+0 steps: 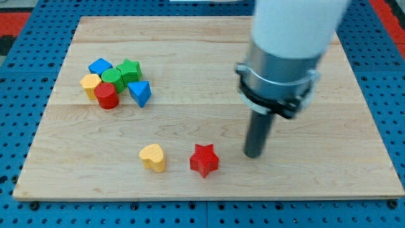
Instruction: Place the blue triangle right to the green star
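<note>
Currently, my tip (254,154) rests on the wooden worktop (209,183) in the near right-of-centre area. It stands just right of the red star (204,159) without touching it. The arm carries no gripper, only the dark rod, so nothing is grasped.

The blue triangle (140,93) lies in the far left area, at the right edge of a tight cluster of blocks and well apart from my tip. The green star (130,70) sits just beyond it, toward the far side and slightly left. A second green block (113,78), shape unclear, adjoins the green star on its left. A blue cube (100,66) occupies the far left corner of the cluster. A red cylinder (107,96) stands at the near side, with a yellow block (90,83) touching it on the left.

A yellow heart (153,157) lies alone near the front edge, left of the red star and apart from it.
</note>
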